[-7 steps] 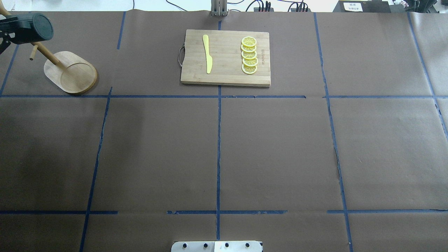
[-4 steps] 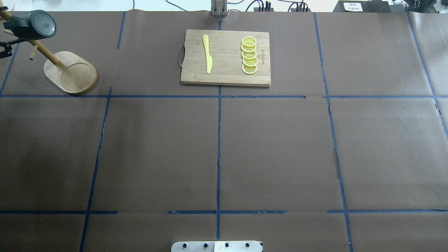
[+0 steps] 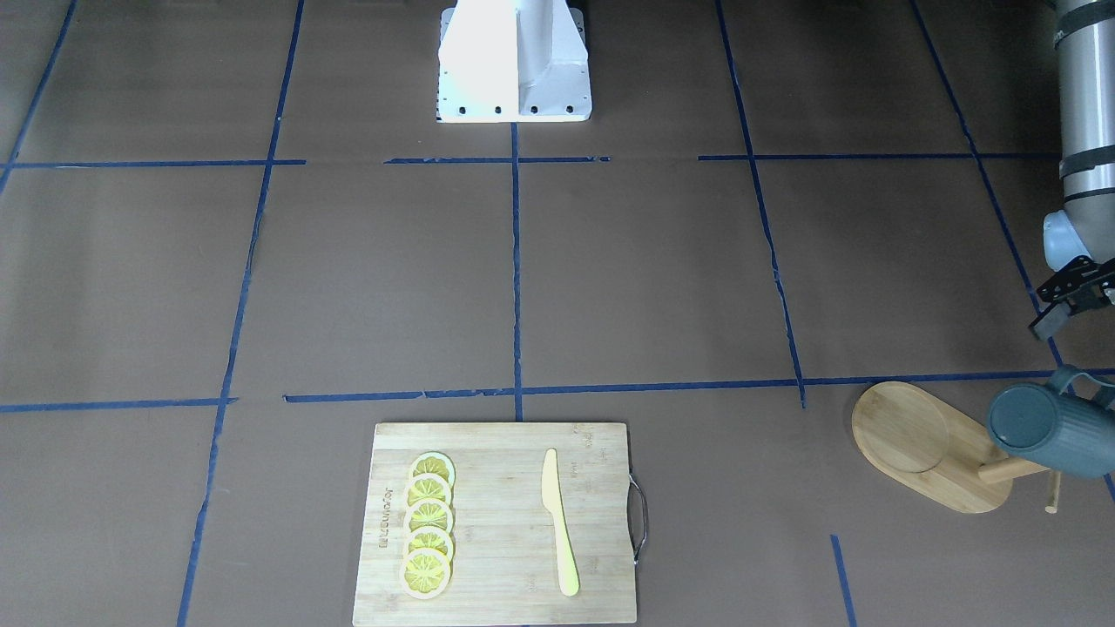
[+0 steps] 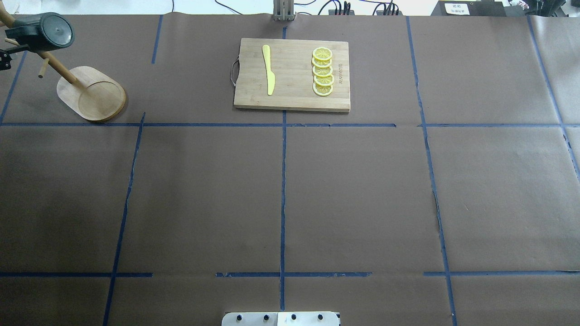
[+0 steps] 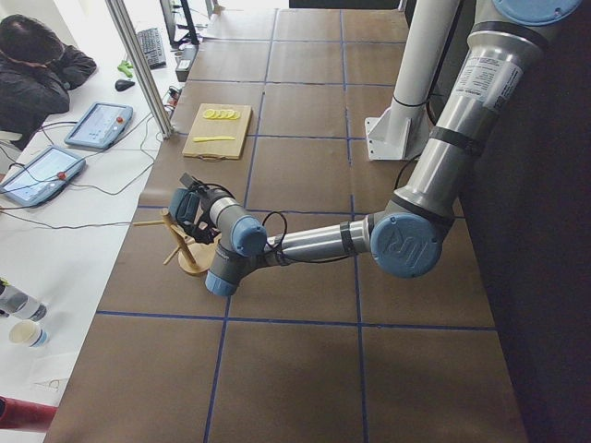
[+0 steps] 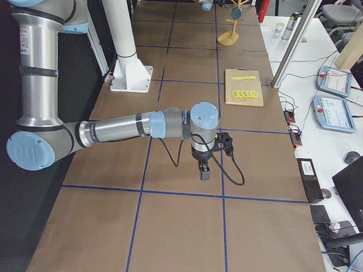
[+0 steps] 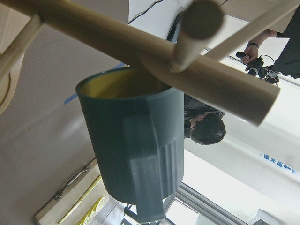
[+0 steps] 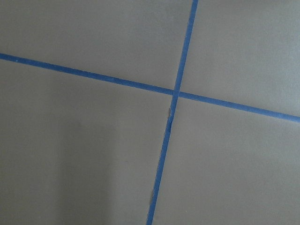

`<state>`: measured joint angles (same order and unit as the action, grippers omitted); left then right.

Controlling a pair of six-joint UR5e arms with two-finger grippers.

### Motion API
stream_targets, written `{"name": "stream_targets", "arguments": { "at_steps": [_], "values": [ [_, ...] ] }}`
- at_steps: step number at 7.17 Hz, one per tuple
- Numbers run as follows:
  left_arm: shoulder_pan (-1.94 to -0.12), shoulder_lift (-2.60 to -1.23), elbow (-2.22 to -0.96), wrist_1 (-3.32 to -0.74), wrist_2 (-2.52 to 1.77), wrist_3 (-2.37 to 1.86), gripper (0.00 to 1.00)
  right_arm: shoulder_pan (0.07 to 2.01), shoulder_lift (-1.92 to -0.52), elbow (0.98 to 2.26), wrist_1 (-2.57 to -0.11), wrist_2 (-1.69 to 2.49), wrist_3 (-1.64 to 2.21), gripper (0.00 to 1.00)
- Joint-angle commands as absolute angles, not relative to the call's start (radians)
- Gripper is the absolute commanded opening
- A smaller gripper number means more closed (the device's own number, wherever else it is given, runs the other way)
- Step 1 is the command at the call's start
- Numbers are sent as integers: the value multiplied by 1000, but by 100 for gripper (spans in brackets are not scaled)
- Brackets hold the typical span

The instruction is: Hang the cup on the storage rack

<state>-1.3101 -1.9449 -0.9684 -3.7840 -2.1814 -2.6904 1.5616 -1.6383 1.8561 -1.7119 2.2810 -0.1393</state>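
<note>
The dark teal-grey cup (image 4: 45,32) hangs with its mouth over a peg of the bamboo storage rack (image 4: 93,93) at the table's far left. It also shows in the front view (image 3: 1050,431) above the rack's oval base (image 3: 915,440). In the left wrist view the cup (image 7: 136,154) hangs free under the rack's post (image 7: 140,44), its yellow inside showing. My left gripper (image 3: 1058,309) is open, apart from the cup and holding nothing; only its tip shows at the overhead view's left edge (image 4: 3,61). My right gripper (image 6: 203,171) hovers over bare table; I cannot tell its state.
A bamboo cutting board (image 4: 292,102) lies at the far middle with a yellow knife (image 4: 268,70) and a row of lemon slices (image 4: 322,72). The robot base (image 4: 281,318) stands at the near edge. Blue tape lines cross the brown table cover.
My left gripper has let go of the cup and drawn back to the left, nearly out of the overhead view. The cup stays hanging on the rack.
</note>
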Motion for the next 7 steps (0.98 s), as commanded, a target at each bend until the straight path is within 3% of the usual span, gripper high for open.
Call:
{"name": "stream_targets", "arguments": {
  "at_steps": [1, 4, 7],
  "values": [
    [-1385, -1944, -992, -3679, -2447, -2310, 100, 1562, -1640, 1855, -1712, 2283, -138, 100],
    [-1456, -1937, -991, -3351, -2652, -1573, 100, 1562, -1641, 1853, -1713, 2284, -138, 100],
    [-1439, -1833, -985, -3136, -2657, -1103, 99, 1562, -1641, 1853, -1713, 2286, -137, 100]
  ]
}}
